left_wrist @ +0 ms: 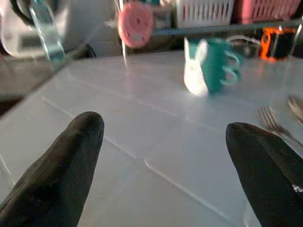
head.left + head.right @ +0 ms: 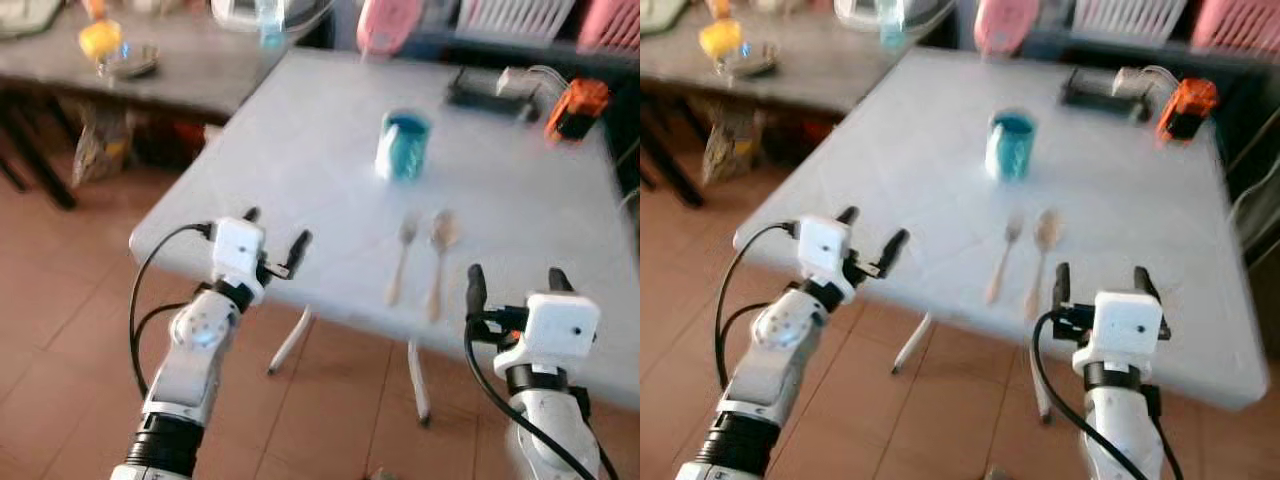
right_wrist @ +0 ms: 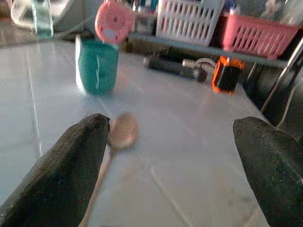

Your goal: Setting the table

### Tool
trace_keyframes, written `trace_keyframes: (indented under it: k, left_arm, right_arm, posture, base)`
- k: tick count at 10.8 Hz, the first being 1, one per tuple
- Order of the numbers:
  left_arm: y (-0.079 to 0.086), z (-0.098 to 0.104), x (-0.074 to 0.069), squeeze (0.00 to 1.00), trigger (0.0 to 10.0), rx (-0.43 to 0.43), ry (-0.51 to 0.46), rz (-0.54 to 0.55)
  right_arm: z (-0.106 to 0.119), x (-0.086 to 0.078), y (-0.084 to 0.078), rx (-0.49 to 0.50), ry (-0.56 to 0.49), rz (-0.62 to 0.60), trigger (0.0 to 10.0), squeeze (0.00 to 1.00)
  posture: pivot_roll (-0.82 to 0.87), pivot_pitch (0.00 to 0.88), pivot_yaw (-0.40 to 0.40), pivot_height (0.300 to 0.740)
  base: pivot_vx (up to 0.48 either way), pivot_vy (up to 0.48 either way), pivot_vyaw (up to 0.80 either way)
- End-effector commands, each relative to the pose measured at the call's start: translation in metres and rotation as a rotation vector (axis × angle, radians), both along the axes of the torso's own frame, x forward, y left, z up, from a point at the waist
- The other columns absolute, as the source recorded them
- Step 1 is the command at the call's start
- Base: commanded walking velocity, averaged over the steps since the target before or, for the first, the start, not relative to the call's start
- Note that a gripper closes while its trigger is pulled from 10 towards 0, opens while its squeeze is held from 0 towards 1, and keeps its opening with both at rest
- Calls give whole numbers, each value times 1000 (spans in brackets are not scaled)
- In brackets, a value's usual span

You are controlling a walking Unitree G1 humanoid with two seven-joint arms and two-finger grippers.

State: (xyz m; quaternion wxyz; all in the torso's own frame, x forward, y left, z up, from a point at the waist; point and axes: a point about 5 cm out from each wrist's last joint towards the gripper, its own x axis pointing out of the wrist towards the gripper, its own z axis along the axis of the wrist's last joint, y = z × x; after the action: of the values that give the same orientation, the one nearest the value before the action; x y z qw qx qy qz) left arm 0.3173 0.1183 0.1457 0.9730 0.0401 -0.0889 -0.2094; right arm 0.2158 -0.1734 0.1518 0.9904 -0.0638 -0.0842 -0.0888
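Note:
A teal mug [image 2: 403,145] with a white rabbit figure on its side stands near the middle of the white folding table [image 2: 300,150]. In front of it lie a metal fork [image 2: 401,256] and a metal spoon [image 2: 439,256] side by side, handles towards me. My left gripper [image 2: 276,241] hangs open over the table's near left edge, nothing between its fingers. My right gripper [image 2: 517,281] is open at the near edge, just right of the spoon [image 3: 120,133]. The mug [image 1: 211,70] and the fork [image 1: 274,124] lie ahead of the left fingers.
An orange and black device [image 2: 575,108] and a black box [image 2: 487,94] sit at the table's far right. A pink round object [image 2: 388,24] stands at the far edge. A grey side table [image 2: 190,70] with a yellow item [image 2: 100,40] stands at left. Tiled floor lies below.

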Motion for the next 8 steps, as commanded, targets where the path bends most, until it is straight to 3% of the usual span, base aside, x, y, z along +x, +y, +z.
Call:
trace_keyframes:
  k: [1, 3, 6, 8]
  left_arm:
    - [12, -3, 0, 0, 10000, 10, 12, 35]
    - [12, -4, 0, 0, 10000, 15, 16, 33]
    - [18, -9, -5, 0, 10000, 68, 52, -57]
    - [30, -14, -6, 0, 10000, 129, 92, -91]
  right_arm:
    - [-2, -1, 3, 14, 10, 7, 10000, 0]
    - [-2, 0, 4, 17, 10, 8, 10000, 0]
    - [-1, 3, 16, 78, 3, 77, 10000, 0]
    - [-4, 1, 18, 116, 18, 87, 10000, 0]
  posture:
    - [51, 145, 9, 740]
    - [52, 145, 10, 740]
    - [65, 148, 13, 740]
    - [68, 149, 13, 740]
  base:
    - [330, 0, 0]
    - [328, 0, 0]
    - [0, 0, 0]
    - [0, 0, 0]
